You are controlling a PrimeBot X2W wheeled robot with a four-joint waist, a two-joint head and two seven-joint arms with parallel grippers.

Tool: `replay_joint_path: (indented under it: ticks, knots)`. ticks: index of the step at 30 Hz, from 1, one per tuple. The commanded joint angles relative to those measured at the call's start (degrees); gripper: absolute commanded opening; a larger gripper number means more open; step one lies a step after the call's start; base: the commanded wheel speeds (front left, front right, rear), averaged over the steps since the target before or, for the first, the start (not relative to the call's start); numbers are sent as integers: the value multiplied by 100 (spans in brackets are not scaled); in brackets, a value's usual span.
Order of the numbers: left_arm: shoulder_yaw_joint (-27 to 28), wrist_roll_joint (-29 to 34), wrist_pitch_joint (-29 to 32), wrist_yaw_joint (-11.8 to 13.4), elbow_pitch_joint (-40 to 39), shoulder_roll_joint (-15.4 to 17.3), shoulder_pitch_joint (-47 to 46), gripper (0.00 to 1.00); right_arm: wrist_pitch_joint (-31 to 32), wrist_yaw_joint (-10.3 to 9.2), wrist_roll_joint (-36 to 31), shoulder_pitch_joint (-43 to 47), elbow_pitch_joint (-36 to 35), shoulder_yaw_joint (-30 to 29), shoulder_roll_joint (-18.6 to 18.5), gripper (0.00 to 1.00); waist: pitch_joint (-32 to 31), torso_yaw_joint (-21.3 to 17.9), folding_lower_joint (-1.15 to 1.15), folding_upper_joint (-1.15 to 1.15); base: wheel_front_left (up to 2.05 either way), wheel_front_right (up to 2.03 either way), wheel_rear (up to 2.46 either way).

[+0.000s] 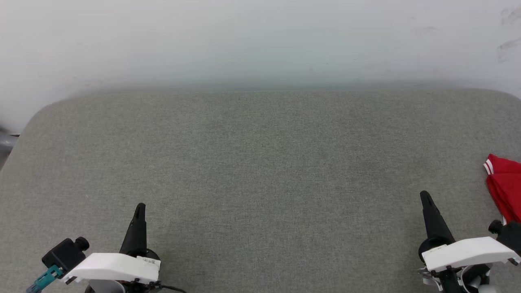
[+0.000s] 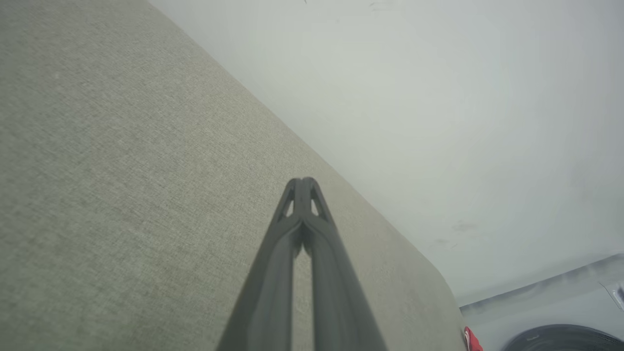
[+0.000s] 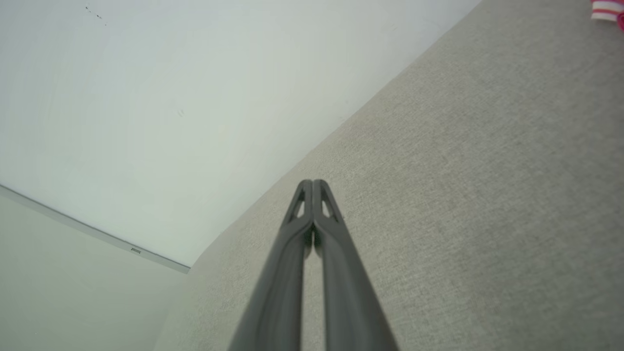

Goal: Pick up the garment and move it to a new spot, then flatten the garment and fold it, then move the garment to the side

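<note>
L gripper & R gripper each w/ 2 fingers pressed together, empty, over grey fabric surface; red garment lies near R gripper at R edge.

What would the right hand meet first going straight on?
For the right hand the way looks free over the table until the wall, I think; the shirt lies aside.

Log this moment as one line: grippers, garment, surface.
left gripper: shut, empty | right gripper: shut, empty | garment: red, bunched at far right of grey padded surface, untouched
</note>
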Motion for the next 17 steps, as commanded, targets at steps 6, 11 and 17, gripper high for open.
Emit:
replay_joint_path:
  ticks: [6,11,17]
  knots:
    - [52,-583,149,-46,11,1,-177,0,131,-2,568,-150,-38,-62,13,0,-14,1,0,0,0,0,0]
    - [71,-920,237,-46,48,0,-212,0,203,-2,894,-160,-29,-93,19,0,-24,1,0,0,0,0,0]
    - [93,-1303,341,-52,93,-2,-240,0,284,-2,1265,-171,-20,-126,26,0,-35,2,0,0,0,0,0]
